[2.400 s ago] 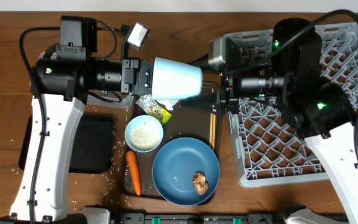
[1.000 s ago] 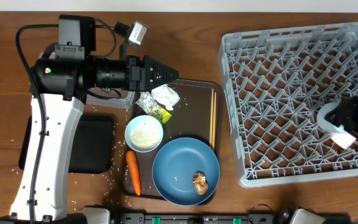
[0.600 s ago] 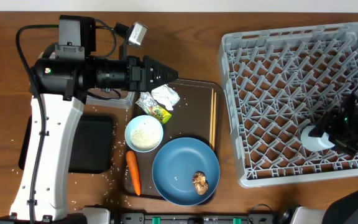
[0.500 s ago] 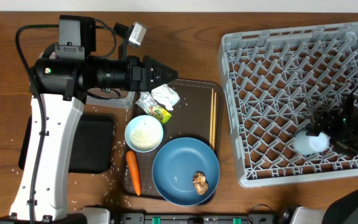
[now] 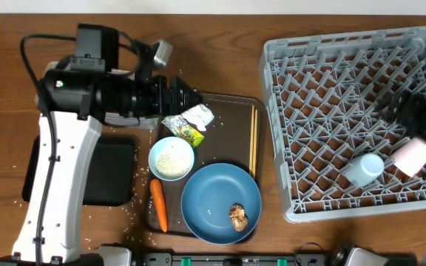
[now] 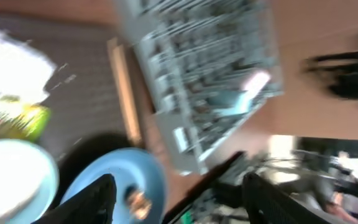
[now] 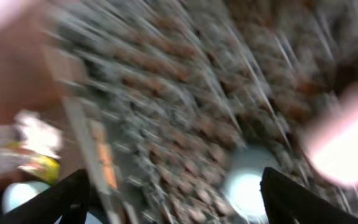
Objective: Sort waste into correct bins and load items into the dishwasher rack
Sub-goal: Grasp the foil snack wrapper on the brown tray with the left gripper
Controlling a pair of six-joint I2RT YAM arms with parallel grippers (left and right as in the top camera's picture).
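dark wooden bench fills the overhead view, with a pale strip along its far edge and loose white rice grains scattered near the front left. the grey dishwasher rack sits on the right; the light blue cup and the pale pink cup lie in its front right part, near each other.

a brown serving tray in the middle carries the crumpled white paper, the green-yellow wrapper, a white bowl of rice and the dark blue dish with the brown food lump. the carrot piece lies at the tray's left edge, and the black tray rests further left.

the left fingers stand apart with nothing between them, above the paper. the right fingers are spread wide and empty over the rack.

the right arm is a dark smear cut off by the frame edge. both wrist views are badly blurred. the clear tub is mostly hidden under the left arm.
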